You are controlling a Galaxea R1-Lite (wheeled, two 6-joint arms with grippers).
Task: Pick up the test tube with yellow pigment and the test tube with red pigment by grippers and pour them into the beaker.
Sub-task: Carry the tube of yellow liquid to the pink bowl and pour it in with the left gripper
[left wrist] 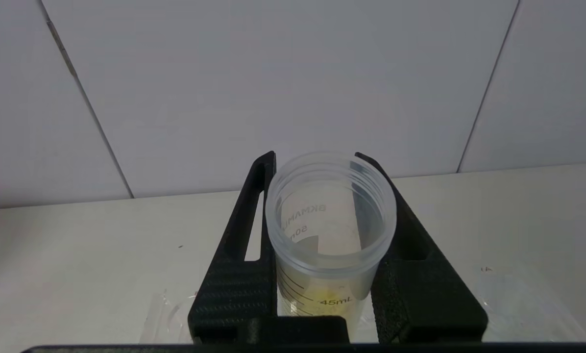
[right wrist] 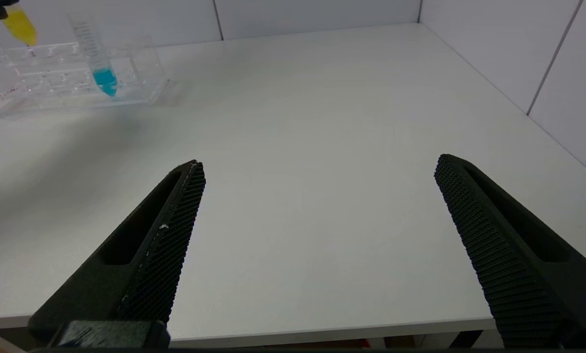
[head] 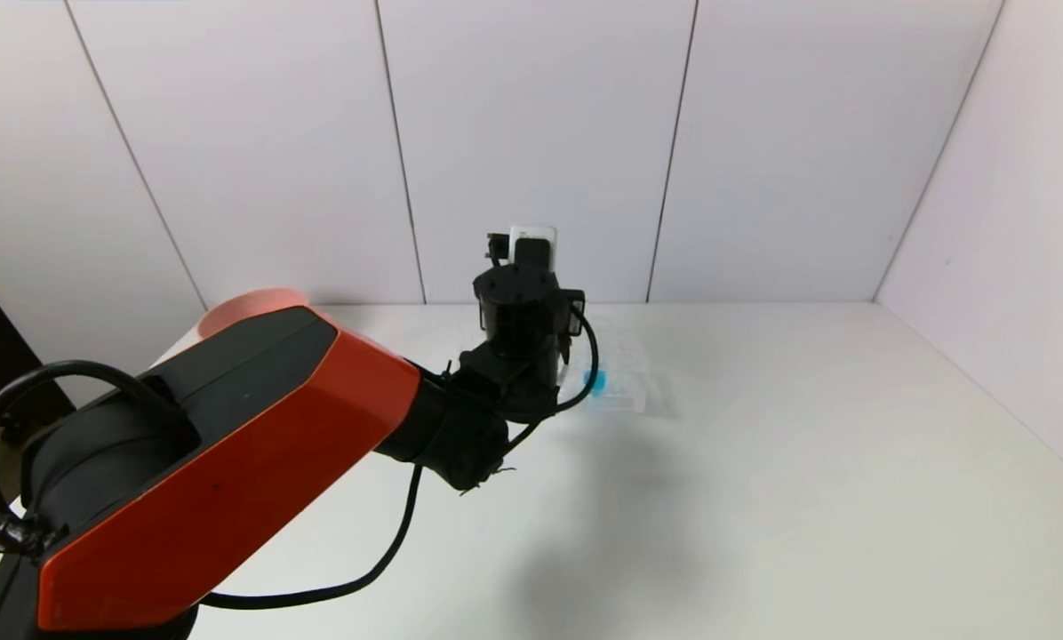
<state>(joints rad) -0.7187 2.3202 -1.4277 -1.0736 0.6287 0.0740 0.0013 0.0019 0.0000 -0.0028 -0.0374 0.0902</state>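
My left gripper (left wrist: 315, 158) is shut on the test tube with yellow pigment (left wrist: 330, 230), a clear graduated tube held upright with its open mouth up. In the right wrist view its yellow tip (right wrist: 21, 25) hangs just above the far end of the clear tube rack (right wrist: 141, 86). In the head view the left wrist (head: 521, 311) hides the tube. My right gripper (right wrist: 318, 162) is open and empty, low over the table's near edge. The test tube with red pigment and the beaker are out of view.
A blue-tipped tube (right wrist: 103, 76) stands in the rack, also seen in the head view (head: 595, 382). A pink bowl (head: 247, 307) shows behind my left arm at the back left. White walls close the table at the back and the right.
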